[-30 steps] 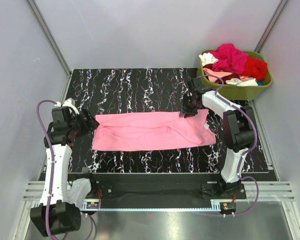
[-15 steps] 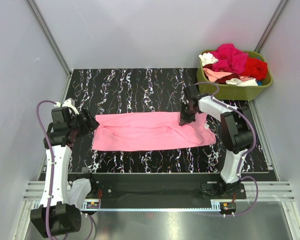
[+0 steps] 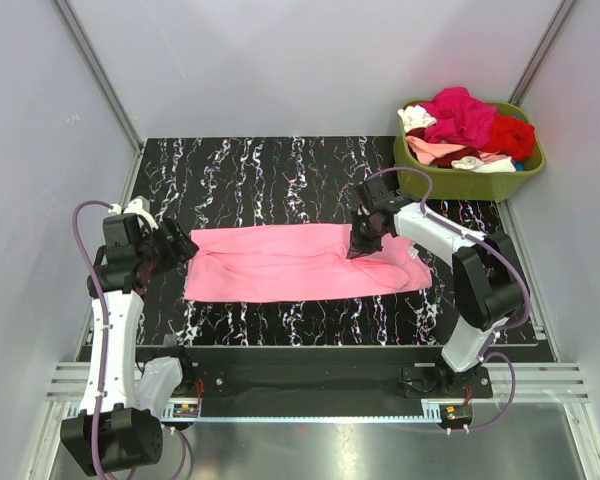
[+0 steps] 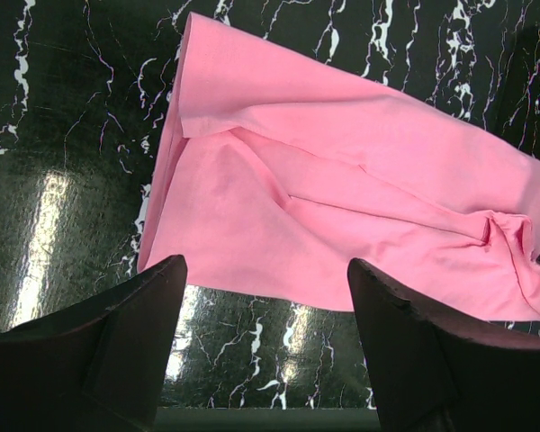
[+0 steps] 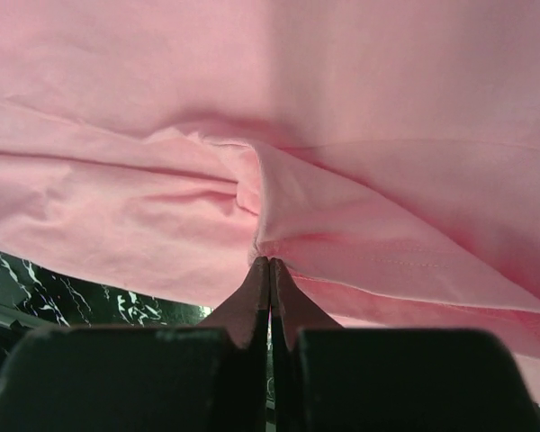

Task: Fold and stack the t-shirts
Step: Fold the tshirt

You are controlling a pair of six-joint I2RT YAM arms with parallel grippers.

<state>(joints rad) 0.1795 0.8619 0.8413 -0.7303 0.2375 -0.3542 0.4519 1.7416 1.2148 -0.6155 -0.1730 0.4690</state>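
A medium pink t-shirt (image 3: 280, 265) lies spread in a long band across the black marbled table (image 3: 280, 170). My right gripper (image 3: 360, 243) is shut on a fold of its cloth near the right end, and the wrist view shows the closed tips (image 5: 268, 261) pinching a seam of the shirt (image 5: 360, 108). My left gripper (image 3: 180, 245) is open and empty just off the shirt's left end, its jaws (image 4: 265, 270) wide apart above the table beside the shirt's edge (image 4: 342, 198). Magenta (image 3: 460, 110), red (image 3: 510, 135), pale pink (image 3: 430, 150) and white (image 3: 415, 118) tees are heaped in the tub.
An olive-green plastic tub (image 3: 525, 168) stands at the back right corner of the table. Grey walls close in the left, back and right. The arm bases and a metal rail (image 3: 310, 385) run along the near edge.
My right gripper has moved left and slightly nearer, pulling a small fold of the shirt along with it. The left arm has not moved.
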